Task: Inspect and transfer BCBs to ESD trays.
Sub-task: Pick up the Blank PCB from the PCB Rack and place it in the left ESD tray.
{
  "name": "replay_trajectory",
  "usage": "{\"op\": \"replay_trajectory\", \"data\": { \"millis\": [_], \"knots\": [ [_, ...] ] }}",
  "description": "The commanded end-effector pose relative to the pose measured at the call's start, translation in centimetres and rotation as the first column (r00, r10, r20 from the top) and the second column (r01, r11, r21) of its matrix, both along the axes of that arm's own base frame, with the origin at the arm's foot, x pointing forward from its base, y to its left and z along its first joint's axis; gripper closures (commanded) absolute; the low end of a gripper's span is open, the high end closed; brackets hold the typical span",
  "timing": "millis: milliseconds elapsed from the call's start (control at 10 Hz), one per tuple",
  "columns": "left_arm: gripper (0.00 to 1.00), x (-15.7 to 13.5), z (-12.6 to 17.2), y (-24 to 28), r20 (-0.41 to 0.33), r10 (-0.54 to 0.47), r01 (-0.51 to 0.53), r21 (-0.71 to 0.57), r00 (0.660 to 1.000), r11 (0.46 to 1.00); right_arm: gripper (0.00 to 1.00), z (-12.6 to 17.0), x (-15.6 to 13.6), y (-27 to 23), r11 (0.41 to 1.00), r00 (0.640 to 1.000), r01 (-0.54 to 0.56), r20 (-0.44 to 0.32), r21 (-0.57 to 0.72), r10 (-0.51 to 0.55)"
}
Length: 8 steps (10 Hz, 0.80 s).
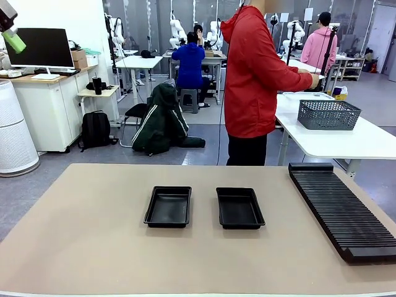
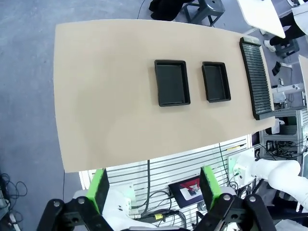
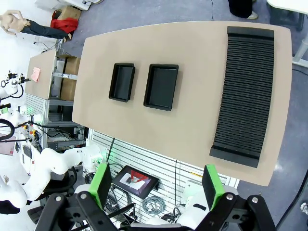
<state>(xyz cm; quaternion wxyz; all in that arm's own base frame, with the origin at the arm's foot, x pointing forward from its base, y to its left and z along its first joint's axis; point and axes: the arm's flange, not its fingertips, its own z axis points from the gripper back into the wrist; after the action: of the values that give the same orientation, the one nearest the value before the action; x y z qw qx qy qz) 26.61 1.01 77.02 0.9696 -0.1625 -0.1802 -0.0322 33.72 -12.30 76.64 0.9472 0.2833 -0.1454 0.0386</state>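
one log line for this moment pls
left gripper open, above table | right gripper open, above table | ESD trays empty | person at side table

Two black ESD trays [image 1: 168, 207] [image 1: 240, 208] lie side by side, slightly apart, at the middle of the tan table [image 1: 86, 235]. A long black ribbed rack [image 1: 340, 210] runs along its right side. Beyond the far edge a person [image 1: 253, 80] in a red hooded jacket stands turned toward a white table [image 1: 334, 143] bearing a grey mesh basket [image 1: 328, 115].
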Motion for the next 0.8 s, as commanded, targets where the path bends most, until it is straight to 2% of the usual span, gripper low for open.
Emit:
{"op": "replay_trajectory", "data": {
  "millis": [0, 700],
  "knots": [
    [0.0, -0.4, 0.9, 0.5, -0.024, 0.034, -0.033, 0.02, 0.999, 0.999, 0.0, -0.1, -0.2, 0.2, 1.0, 1.0, -0.004, 0.003, 0.004, 0.004],
    [0.0, 0.1, 2.4, 0.5, -0.015, 0.027, -0.026, 0.058, 1.0, 0.998, 0.0, -0.1, -0.2, 0.2, 1.0, 1.0, -0.004, 0.003, 0.004, 0.004]
  ]
}}
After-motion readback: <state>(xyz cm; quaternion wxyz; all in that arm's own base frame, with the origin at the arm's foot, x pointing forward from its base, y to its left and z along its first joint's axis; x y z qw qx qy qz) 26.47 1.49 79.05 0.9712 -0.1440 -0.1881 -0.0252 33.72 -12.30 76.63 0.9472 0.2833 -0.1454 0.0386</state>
